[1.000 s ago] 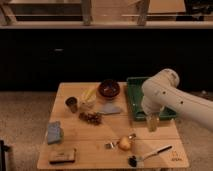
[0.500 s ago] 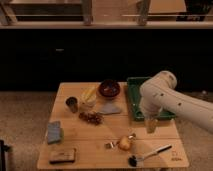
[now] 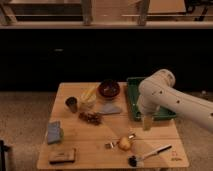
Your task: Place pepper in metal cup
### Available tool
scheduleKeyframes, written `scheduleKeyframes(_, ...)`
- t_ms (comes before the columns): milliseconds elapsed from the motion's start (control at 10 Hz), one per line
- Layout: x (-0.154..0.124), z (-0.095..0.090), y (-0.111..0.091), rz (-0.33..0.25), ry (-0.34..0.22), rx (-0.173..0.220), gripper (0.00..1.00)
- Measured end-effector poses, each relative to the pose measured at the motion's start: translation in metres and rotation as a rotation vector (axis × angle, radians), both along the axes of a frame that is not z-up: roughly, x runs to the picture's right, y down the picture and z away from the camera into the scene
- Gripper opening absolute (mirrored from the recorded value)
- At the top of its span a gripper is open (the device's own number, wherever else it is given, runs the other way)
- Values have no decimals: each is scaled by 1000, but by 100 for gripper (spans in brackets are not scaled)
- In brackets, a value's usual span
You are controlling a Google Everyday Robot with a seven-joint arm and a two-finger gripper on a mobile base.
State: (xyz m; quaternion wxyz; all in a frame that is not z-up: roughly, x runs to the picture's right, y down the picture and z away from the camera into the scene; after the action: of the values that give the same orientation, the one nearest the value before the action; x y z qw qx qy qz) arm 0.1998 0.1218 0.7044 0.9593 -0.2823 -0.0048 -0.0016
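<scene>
Dim light is falling on a wooden bench [image 3: 90, 145] that is carrying everything for this job. Nearest the front edge, a black-headed brush [image 3: 145, 156] is lying at the right and a dark flat block [image 3: 62, 156] at the left. Just behind the brush, a small yellow-orange piece [image 3: 124, 144] is sitting beside a little metal utensil [image 3: 111, 145]. I am taking this piece for the pepper, though a dark reddish cluster [image 3: 90, 117] farther back could be it instead. Beyond and to the right of the yellow-orange piece, the pincer [image 3: 146, 122] is hanging off the white arm [image 3: 165, 95], pointing down over the bench by the near edge of a green tray [image 3: 131, 100]. It is wide open, but whether it is carrying anything, I cannot tell. A blue sponge [image 3: 54, 132] is resting at the left, and a grey flat item [image 3: 111, 108] is lying mid-bench. Farther back on the left, the metal cup [image 3: 72, 104] is standing upright, well apart from the pincer, with a pale container of yellow sticks [image 3: 89, 98] just beside it and a dark red bowl [image 3: 109, 89] behind. Nothing is showing above the cup's rim, so the task is looking barely begun, with the picking, carrying and dropping all remaining.
</scene>
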Motion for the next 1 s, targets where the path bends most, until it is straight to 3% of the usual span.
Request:
scheduleKeyframes(200,33,24,-24,110,17,25,80)
scheduleKeyframes(500,44,53,-48,208,21,61,80)
scheduleKeyframes(1000,47,102,-60,296,25,157,80)
